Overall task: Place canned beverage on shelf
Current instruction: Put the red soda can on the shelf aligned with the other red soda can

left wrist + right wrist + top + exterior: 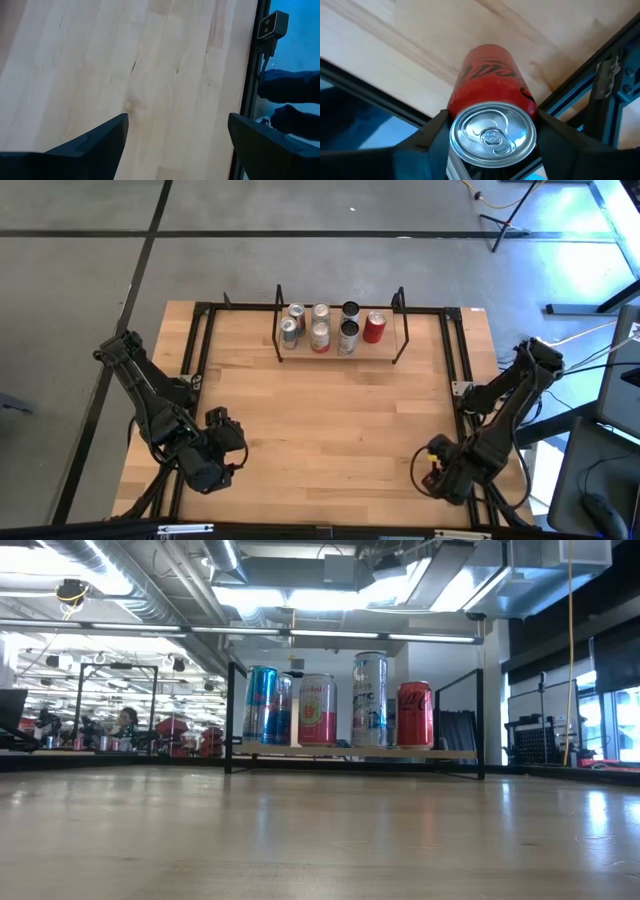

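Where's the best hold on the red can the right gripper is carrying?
Across the cylindrical side wall, near the top rim, as the right gripper has it now: one finger on each opposite side of the red can, lid toward the wrist. That leaves its base free for setting upright on the shelf.

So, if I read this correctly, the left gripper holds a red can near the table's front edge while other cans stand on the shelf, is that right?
Not quite: the right gripper holds the red can, as the right wrist view shows. The left gripper is open and empty. Other cans do stand on the shelf.
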Robot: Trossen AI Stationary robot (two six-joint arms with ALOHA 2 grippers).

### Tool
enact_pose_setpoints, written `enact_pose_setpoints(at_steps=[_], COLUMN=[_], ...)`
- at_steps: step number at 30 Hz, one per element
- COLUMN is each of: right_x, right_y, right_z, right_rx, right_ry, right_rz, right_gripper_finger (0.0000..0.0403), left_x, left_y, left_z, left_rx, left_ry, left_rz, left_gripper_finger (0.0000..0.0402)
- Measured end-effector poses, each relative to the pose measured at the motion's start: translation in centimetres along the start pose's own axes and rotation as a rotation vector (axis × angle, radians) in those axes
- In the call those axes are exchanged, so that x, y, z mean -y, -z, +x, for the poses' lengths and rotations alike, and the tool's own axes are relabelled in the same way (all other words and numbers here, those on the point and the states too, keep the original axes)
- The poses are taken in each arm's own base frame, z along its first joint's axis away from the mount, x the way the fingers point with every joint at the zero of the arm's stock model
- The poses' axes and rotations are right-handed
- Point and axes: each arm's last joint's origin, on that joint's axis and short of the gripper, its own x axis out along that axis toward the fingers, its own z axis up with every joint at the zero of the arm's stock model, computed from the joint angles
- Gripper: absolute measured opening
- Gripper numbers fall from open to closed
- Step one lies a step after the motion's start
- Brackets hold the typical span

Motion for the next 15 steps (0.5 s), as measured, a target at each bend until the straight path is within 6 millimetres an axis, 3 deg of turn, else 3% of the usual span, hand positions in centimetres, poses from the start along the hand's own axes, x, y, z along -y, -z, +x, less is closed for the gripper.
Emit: enact_pose_setpoints(at_steps=[6, 15], right_x=[-0.4, -1.3], right_y=[-1.2, -4.8], right_z=[-0.8, -2.9], right_rx=[0.008, 0.122], right_ry=[-0.004, 0.008], right_rz=[-0.129, -0.370], right_gripper_finger=[0.0210, 0.0210], left_x=[0.0, 0.0], left_y=[0.0, 0.0], left_z=[0.0, 0.0], left_rx=[0.000, 0.004], left_ry=[0.000, -0.003], left_rz=[0.018, 0.019], left_gripper_finger=[0.0328, 0.0328])
